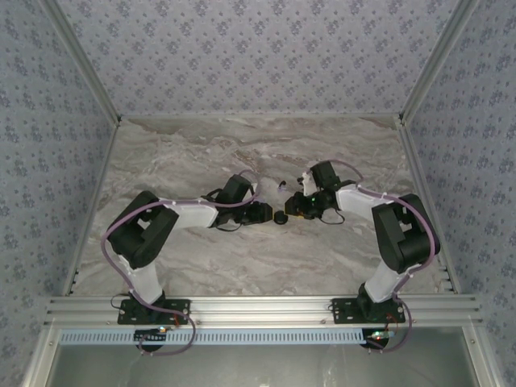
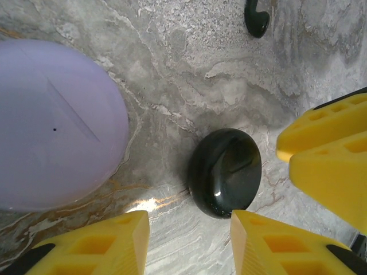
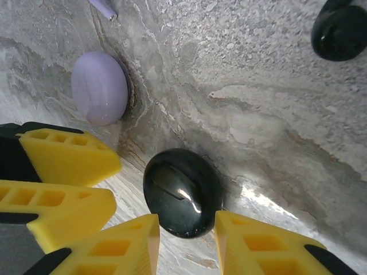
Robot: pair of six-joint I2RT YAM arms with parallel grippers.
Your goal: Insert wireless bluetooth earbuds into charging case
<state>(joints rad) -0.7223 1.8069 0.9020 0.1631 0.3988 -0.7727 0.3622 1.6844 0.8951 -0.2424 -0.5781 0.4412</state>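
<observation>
We see the case [image 1: 280,217] lying closed on the counter [image 1: 201,266], between both grippers and held by none. The left gripper [image 2: 189,220] and the right gripper [image 3: 188,226] each stand narrowly open, with their tips just beside the case. One earbud [image 2: 256,23] lies farther off, and a lavender disc [image 2: 51,126] lies near.

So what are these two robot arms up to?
A small black charging case lies on the marble table, looking closed. The robot's left gripper and right gripper flank it, both open, fingertips near the case, neither gripping it. What looks like one small black earbud lies loose nearby.
</observation>
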